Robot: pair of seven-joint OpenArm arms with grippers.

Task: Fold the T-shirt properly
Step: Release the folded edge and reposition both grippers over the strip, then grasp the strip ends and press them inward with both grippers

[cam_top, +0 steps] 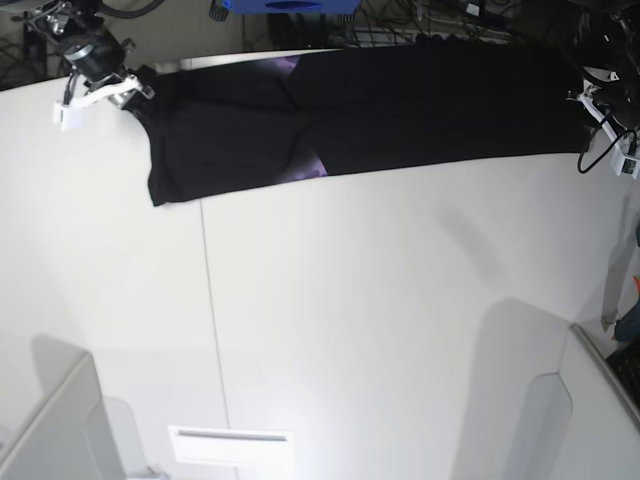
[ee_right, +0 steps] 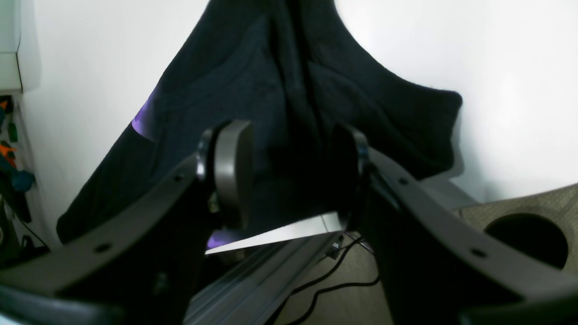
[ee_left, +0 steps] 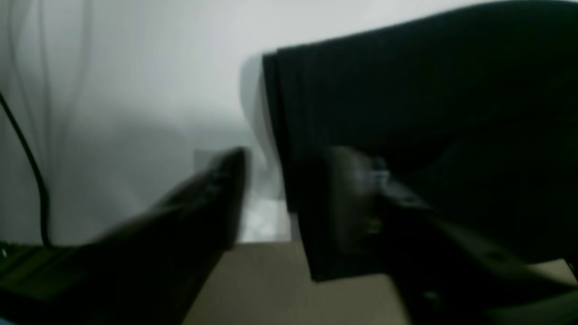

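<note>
At the far left of the base view the right end effector [cam_top: 128,92] sits at the far-left end of the T-shirt [cam_top: 400,105]. Its wrist camera shows the two pads standing apart, one on each side of a bunched fold of black cloth, not pinching it — the jaws are parted. A sliver of purple print shows at the cloth's edge there.

The T-shirt lies stretched as a long black band along the far edge of the white worktop [cam_top: 380,320], with a purple patch showing near its middle-left.

At the far right, the left end effector [cam_top: 590,100] is at the shirt's right end. Its own view is blurred, but the two fingers stand well apart beside the hemmed edge of the cloth — open, gripping nothing visible.
</note>
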